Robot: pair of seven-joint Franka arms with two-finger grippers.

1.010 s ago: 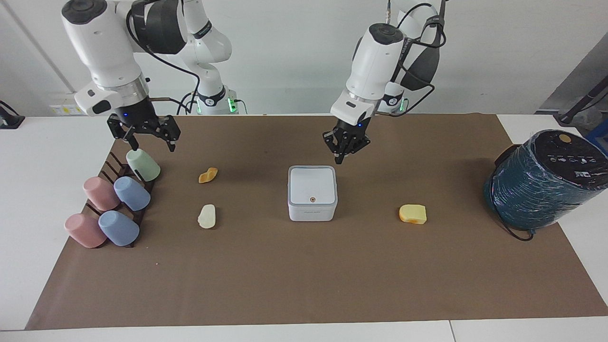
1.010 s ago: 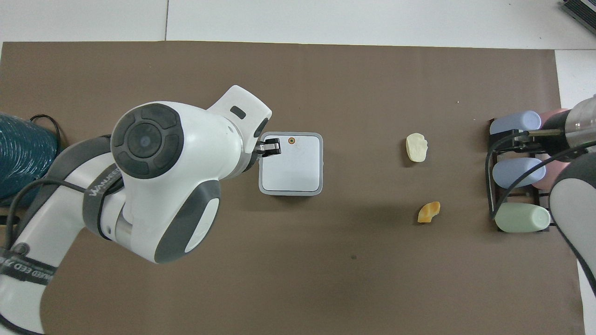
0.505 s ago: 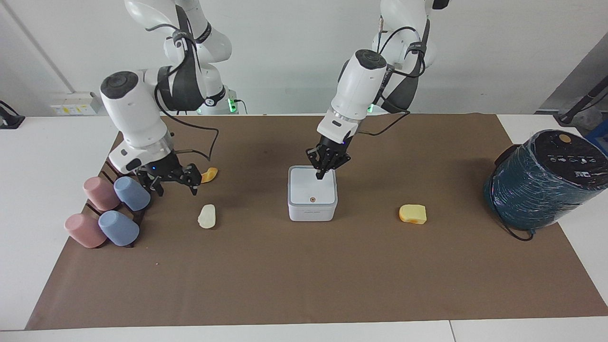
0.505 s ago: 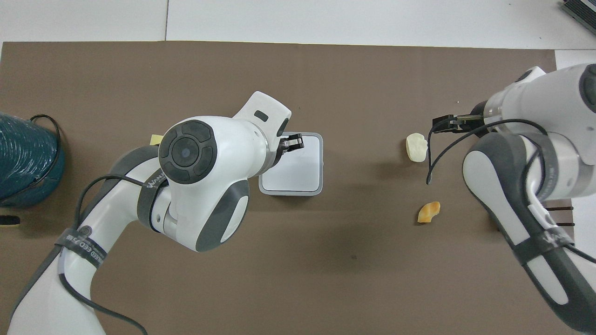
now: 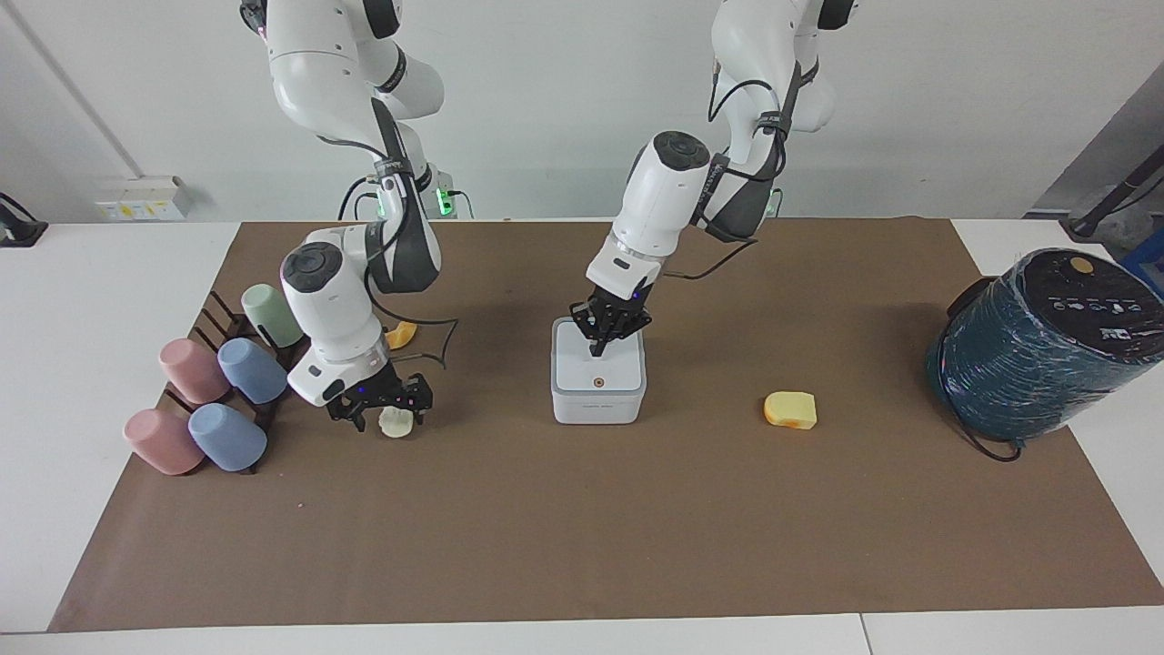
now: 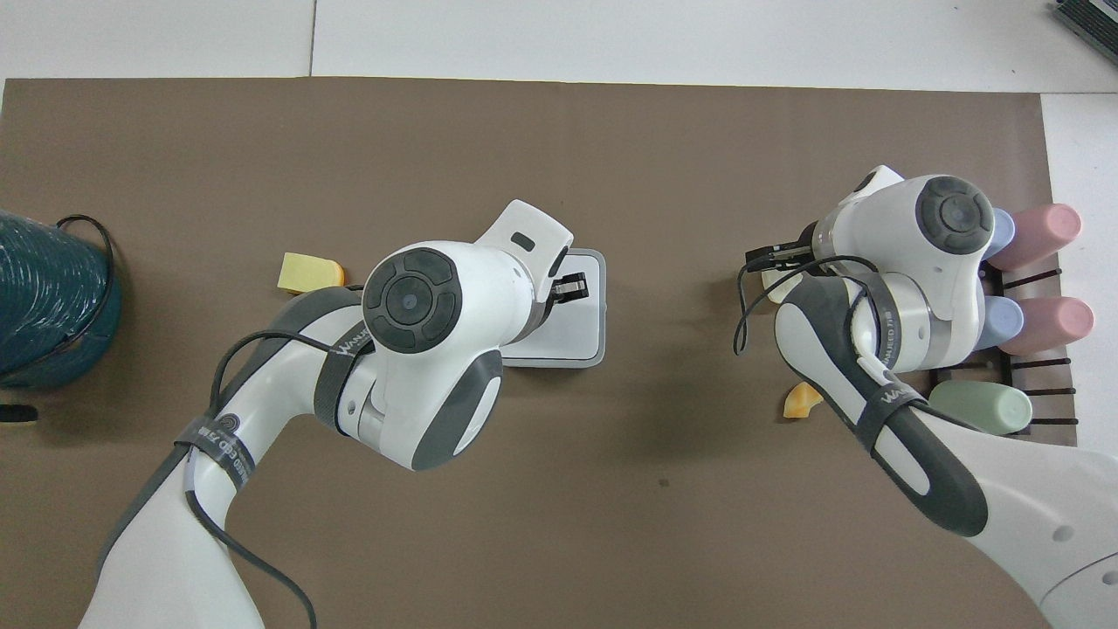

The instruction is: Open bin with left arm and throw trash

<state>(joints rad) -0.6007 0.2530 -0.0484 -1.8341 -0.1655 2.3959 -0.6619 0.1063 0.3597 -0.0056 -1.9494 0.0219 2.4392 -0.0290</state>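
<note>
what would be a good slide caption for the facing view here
Left gripper on the closed bin lid while right gripper straddles the cream-white trash lump.

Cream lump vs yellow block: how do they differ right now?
The cream lump is pale and rounded, with the right tool low over it; the yellow block is squarer, orange-edged, with no tool near. The cream lump lies toward the right arm's end, the yellow block toward the left's. Both rest on the mat.
</note>
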